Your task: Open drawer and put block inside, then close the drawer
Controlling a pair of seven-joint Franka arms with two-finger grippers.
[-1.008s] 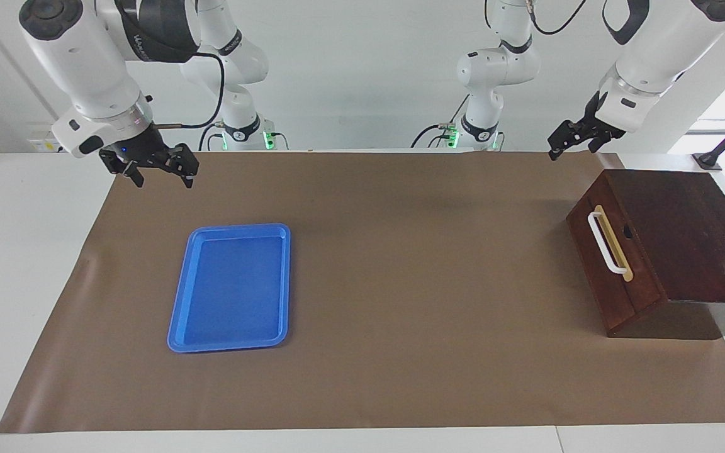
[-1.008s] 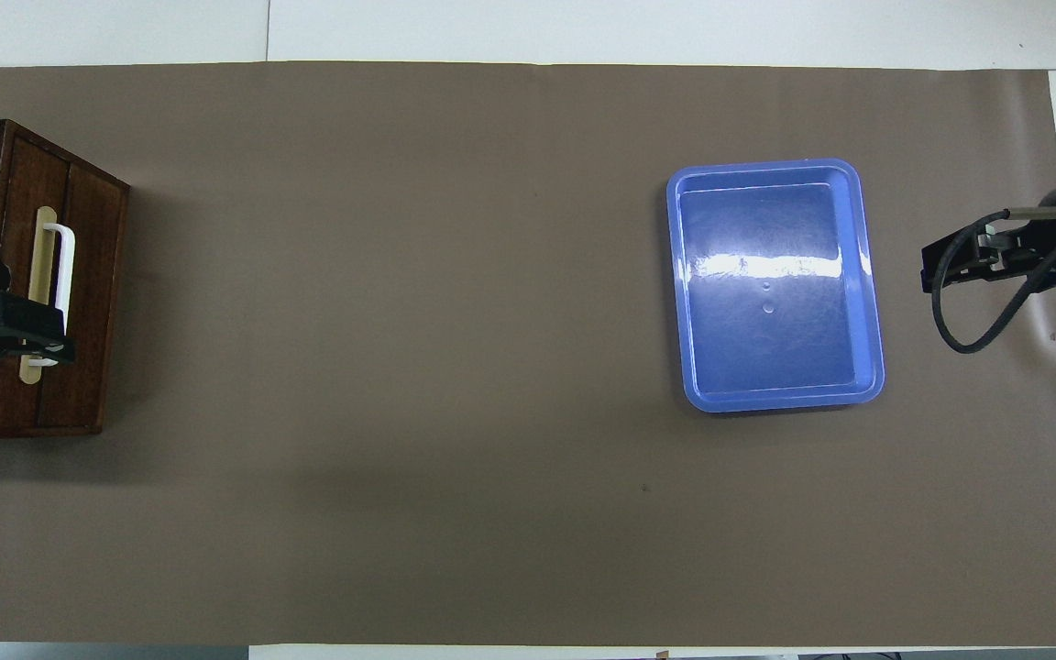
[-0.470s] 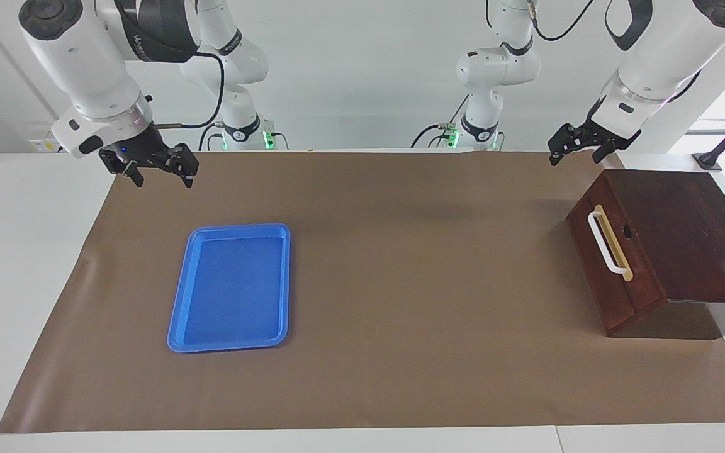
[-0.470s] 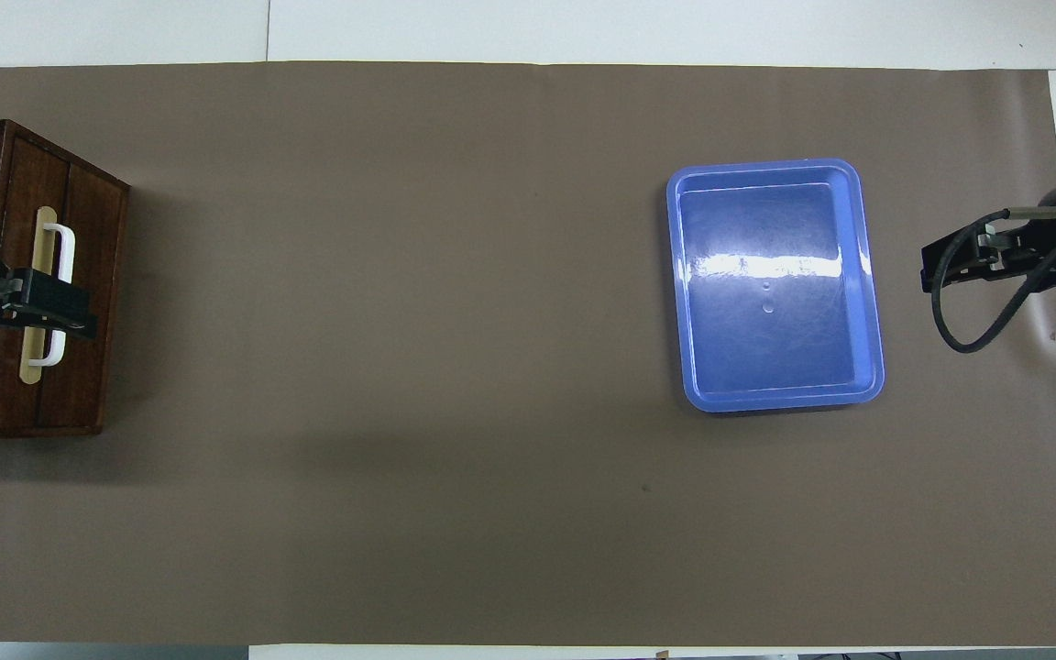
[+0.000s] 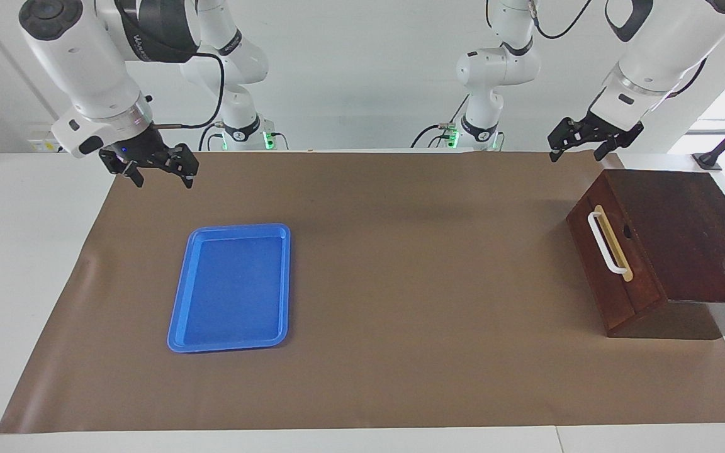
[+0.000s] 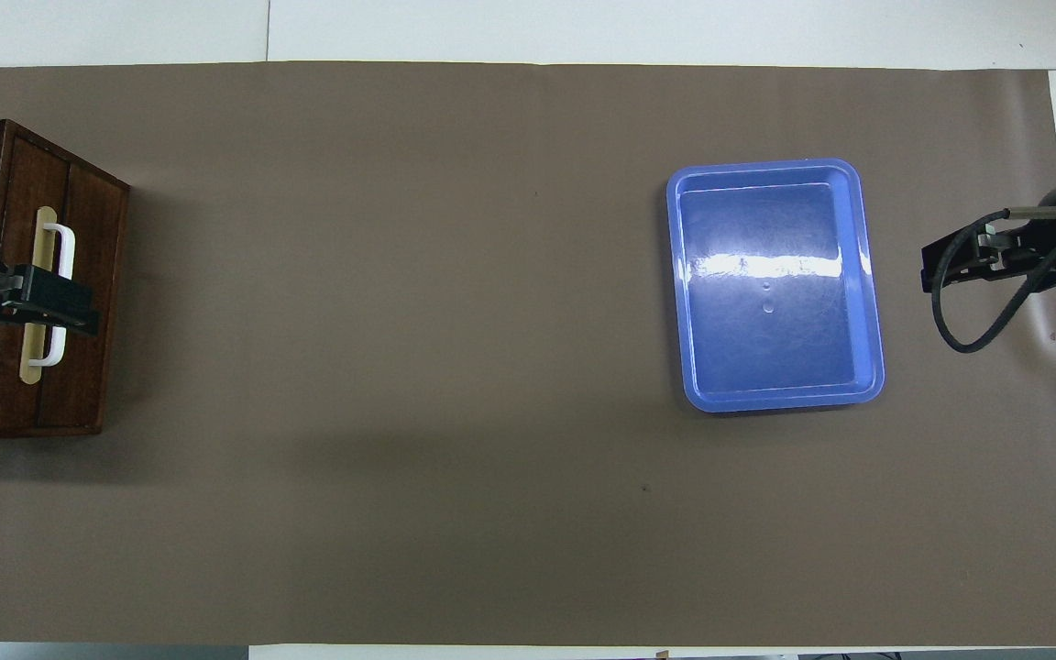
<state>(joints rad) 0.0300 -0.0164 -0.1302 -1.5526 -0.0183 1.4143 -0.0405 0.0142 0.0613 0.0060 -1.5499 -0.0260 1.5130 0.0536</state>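
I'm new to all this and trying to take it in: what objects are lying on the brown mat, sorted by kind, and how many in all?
Flat blue plastic tray: 1
Dark red-brown wooden box with a closed drawer and white bar handle: 1
Small blocks: 0 in view
Total: 2 things on the mat

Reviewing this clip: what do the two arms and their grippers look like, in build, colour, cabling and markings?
Both arms are glossy white, rounded segments with dark joint bands. Each ends in a black two-finger left gripper or right gripper. Black cables loop along both wrists. The right arm's dark band carries white lettering, too small to read. Green lights glow at both bases.
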